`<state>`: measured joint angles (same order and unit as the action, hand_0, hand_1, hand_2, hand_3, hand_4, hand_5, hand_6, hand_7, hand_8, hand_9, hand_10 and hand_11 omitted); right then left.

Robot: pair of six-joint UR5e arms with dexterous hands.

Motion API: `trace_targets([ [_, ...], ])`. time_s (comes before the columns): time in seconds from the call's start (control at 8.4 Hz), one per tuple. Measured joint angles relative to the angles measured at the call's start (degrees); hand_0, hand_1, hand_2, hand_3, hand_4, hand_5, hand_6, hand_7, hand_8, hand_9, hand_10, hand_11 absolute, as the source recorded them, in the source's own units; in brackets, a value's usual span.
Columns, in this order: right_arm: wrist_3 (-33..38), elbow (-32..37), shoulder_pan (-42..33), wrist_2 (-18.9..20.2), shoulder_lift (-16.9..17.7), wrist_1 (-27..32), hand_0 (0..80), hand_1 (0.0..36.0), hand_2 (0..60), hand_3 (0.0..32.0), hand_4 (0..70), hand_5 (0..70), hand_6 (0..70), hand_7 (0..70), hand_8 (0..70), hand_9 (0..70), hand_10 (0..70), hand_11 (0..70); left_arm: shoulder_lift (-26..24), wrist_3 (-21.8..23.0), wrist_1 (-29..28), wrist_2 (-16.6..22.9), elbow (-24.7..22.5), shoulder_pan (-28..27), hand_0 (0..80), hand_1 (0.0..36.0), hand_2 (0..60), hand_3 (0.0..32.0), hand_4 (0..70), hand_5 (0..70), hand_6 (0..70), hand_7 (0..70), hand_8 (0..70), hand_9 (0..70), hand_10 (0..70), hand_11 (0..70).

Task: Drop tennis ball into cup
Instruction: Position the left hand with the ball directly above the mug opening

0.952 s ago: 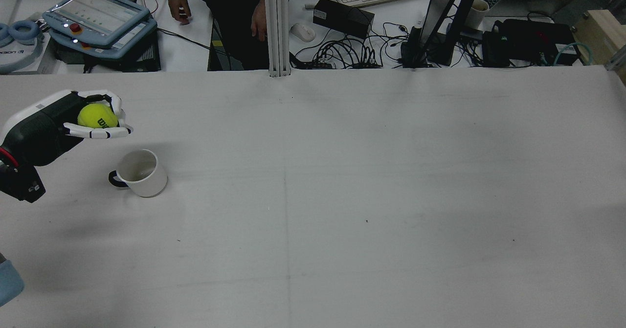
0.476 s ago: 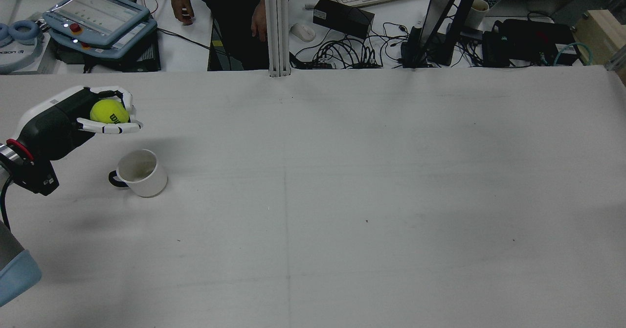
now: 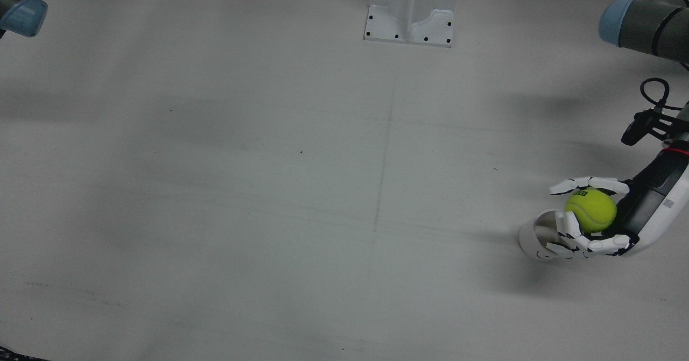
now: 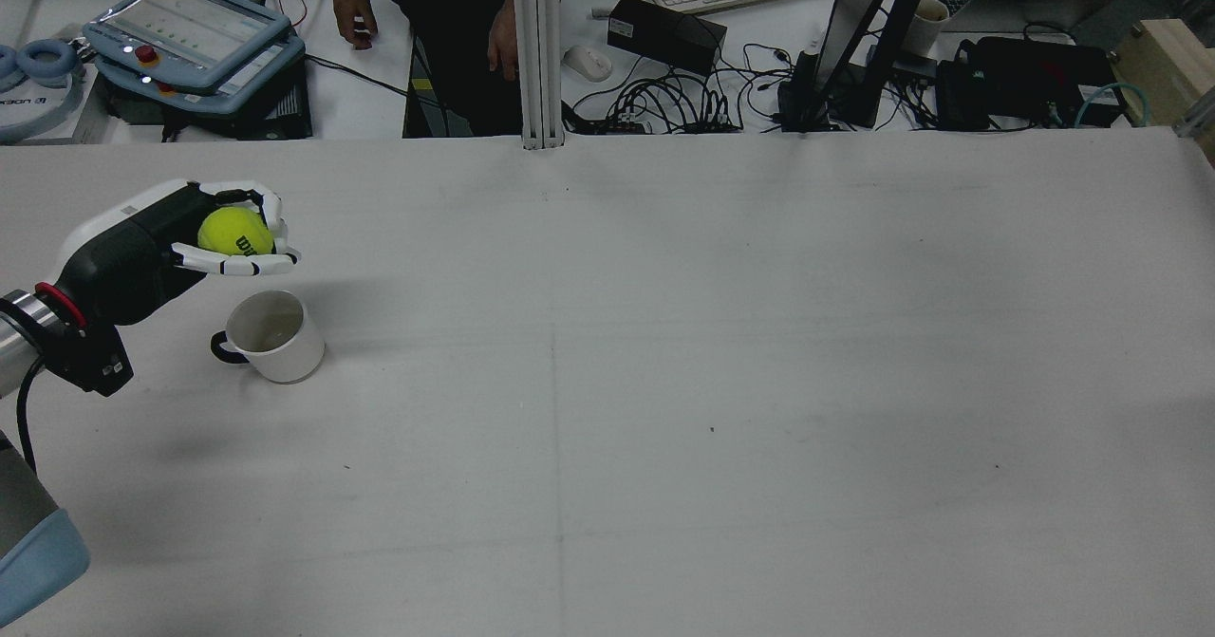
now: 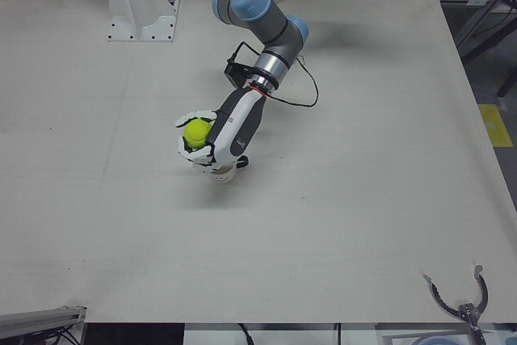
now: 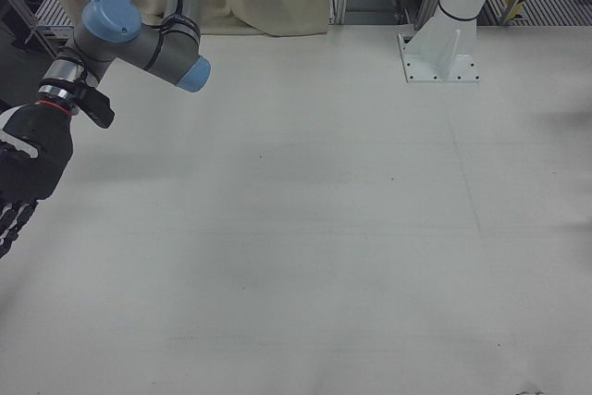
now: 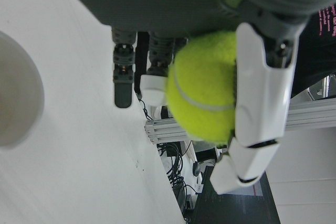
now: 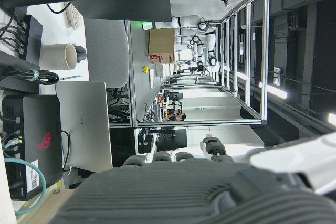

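White table (image 3: 269,189): left hand (image 3: 597,218) with tennis ball (image 3: 590,211) half-hides cup (image 3: 533,237).

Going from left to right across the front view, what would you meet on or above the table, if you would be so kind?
Right arm's blue joint cap → white pedestal base → cup → tennis ball in the left hand.

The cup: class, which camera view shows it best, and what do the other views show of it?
The rear view: the cup shows whole, mouth and dark handle clear, below the left hand holding the tennis ball. The front and left-front views hide it partly behind that hand. The left hand view catches only its edge; the other views miss it.
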<state>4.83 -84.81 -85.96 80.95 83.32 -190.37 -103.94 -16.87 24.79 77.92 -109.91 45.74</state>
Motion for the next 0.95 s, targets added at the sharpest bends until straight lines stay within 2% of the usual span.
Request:
trace_targets([
  [0.12, 0.00, 0.00, 0.00, -0.03, 0.00, 0.00, 0.0, 0.0, 0.0, 0.0, 0.0, 0.0, 0.0, 0.0, 0.0, 0.0, 0.0, 0.0, -0.09, 0.00, 0.29, -0.60, -0.29, -1.15, 61.0, 36.0, 60.0, 0.0, 70.0, 43.5, 70.0, 70.0, 61.6, 70.0, 21.2, 33.1],
  [0.24, 0.00, 0.00, 0.00, -0.03, 0.00, 0.00, 0.0, 0.0, 0.0, 0.0, 0.0, 0.0, 0.0, 0.0, 0.0, 0.0, 0.0, 0.0, -0.15, 0.05, 0.50, -0.98, -0.41, -1.82, 61.0, 36.0, 60.0, 0.0, 70.0, 70.0, 60.2, 70.0, 60.0, 70.0, 21.3, 33.3],
  [0.36, 0.00, 0.00, 0.00, -0.02, 0.00, 0.00, 0.0, 0.0, 0.0, 0.0, 0.0, 0.0, 0.0, 0.0, 0.0, 0.0, 0.0, 0.0, -0.12, 0.18, 0.62, -1.16, -0.41, -2.07, 61.1, 36.0, 60.0, 0.0, 70.0, 70.0, 65.2, 70.0, 60.8, 70.0, 21.4, 33.4],
  [0.48, 0.00, 0.00, 0.00, -0.01, 0.00, 0.00, 0.0, 0.0, 0.0, 0.0, 0.0, 0.0, 0.0, 0.0, 0.0, 0.0, 0.0, 0.0, -0.04, 0.31, 0.67, -1.20, -0.41, -2.01, 61.1, 36.0, 60.0, 0.0, 70.0, 40.4, 65.2, 70.0, 60.6, 70.0, 21.4, 33.4],
  [0.6, 0.00, -0.03, 0.00, 0.00, 0.00, 0.00, 0.0, 0.0, 0.0, 0.0, 0.0, 0.0, 0.0, 0.0, 0.0, 0.0, 0.0, 0.0, -0.03, 0.34, 0.72, -1.20, -0.42, -2.00, 61.1, 36.0, 60.0, 0.0, 70.0, 69.4, 65.1, 70.0, 60.5, 70.0, 21.4, 33.3],
  [0.71, 0.00, -0.05, 0.00, 0.00, 0.00, 0.00, 0.0, 0.0, 0.0, 0.0, 0.0, 0.0, 0.0, 0.0, 0.0, 0.0, 0.0, 0.0, -0.03, 0.35, 0.83, -1.19, -0.44, -1.99, 60.8, 36.0, 60.0, 0.0, 70.0, 57.2, 70.0, 70.0, 61.4, 70.0, 21.2, 33.1],
  [0.83, -0.03, -0.07, 0.00, 0.00, 0.00, 0.00, 0.0, 0.0, 0.0, 0.0, 0.0, 0.0, 0.0, 0.0, 0.0, 0.0, 0.0, 0.0, 0.11, 0.38, 0.84, -1.19, -0.46, -1.97, 62.4, 36.0, 60.0, 0.0, 62.5, 48.4, 63.0, 66.0, 47.0, 60.3, 17.6, 28.5],
  [0.95, -0.03, -0.08, 0.00, 0.00, 0.00, 0.00, 0.0, 0.0, 0.0, 0.0, 0.0, 0.0, 0.0, 0.0, 0.0, 0.0, 0.0, 0.0, 0.30, 0.38, 0.17, -1.16, -0.45, -1.90, 64.0, 36.0, 60.0, 0.0, 36.2, 61.8, 37.4, 36.5, 26.1, 33.9, 13.0, 22.6],
])
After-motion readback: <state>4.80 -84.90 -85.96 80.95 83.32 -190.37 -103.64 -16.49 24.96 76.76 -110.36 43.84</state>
